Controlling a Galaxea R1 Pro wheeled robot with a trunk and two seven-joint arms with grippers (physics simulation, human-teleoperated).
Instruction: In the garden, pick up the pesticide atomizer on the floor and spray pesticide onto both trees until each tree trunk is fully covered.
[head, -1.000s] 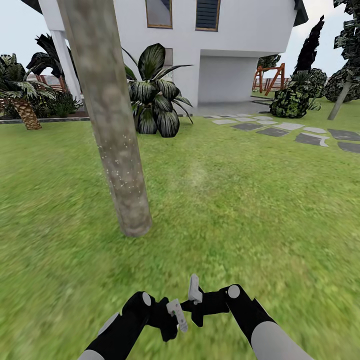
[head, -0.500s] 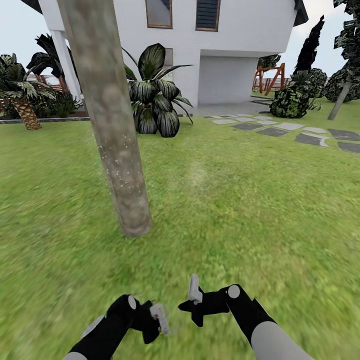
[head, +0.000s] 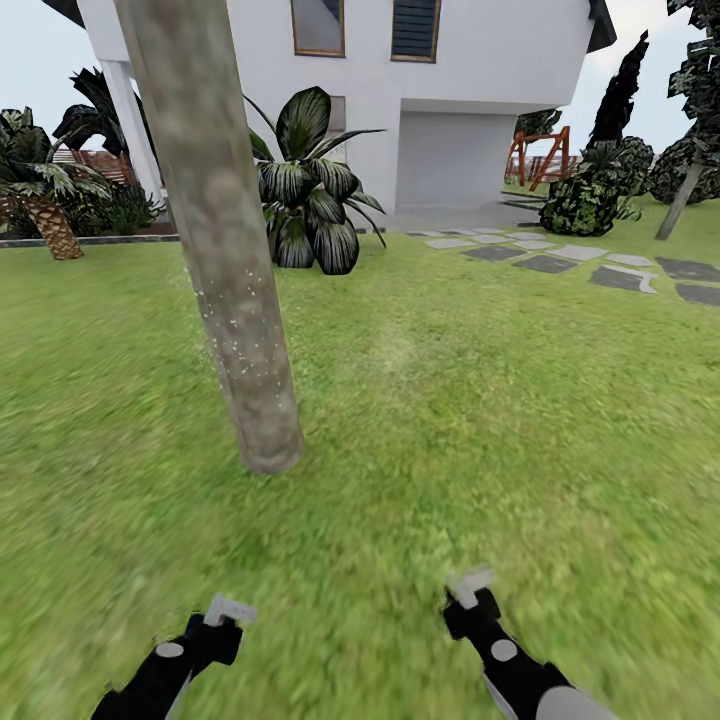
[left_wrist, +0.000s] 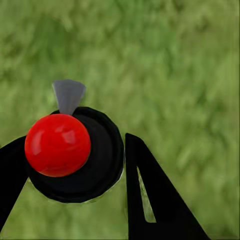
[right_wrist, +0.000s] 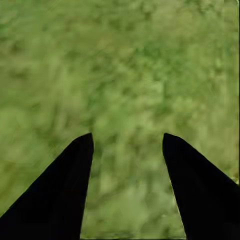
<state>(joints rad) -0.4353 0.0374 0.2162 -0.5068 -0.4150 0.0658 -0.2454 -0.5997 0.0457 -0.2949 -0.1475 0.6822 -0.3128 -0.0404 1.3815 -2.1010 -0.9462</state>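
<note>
My left gripper (left_wrist: 75, 165), seen in the left wrist view, clasps the atomizer (left_wrist: 75, 155): a black round body with a red ball top (left_wrist: 57, 145) and a grey spout (left_wrist: 68, 95), lodged between the two black fingers (left_wrist: 150, 200) in the lower left of that frame, with grass behind it. In the head view the same gripper (head: 228, 612) sits at the lower left, and a pale grey part shows at its tip. My right gripper (right_wrist: 127, 165) holds nothing; its fingers stand spread apart over bare lawn (right_wrist: 125, 75), and it appears at the lower right of the head view (head: 468, 585).

I judge the atomizer light, rigid and smooth-sided, so liable to twist in the grip; the round black body below the red ball looks the best place to hold, leaving the spout free.

The tree trunk (head: 215, 230) rises in the upper left of the head view, its base near the frame's centre-left, with white specks (head: 235, 345) scattered over its lower part. The white house (head: 470, 110) and stepping stones (head: 560, 258) lie beyond.
</note>
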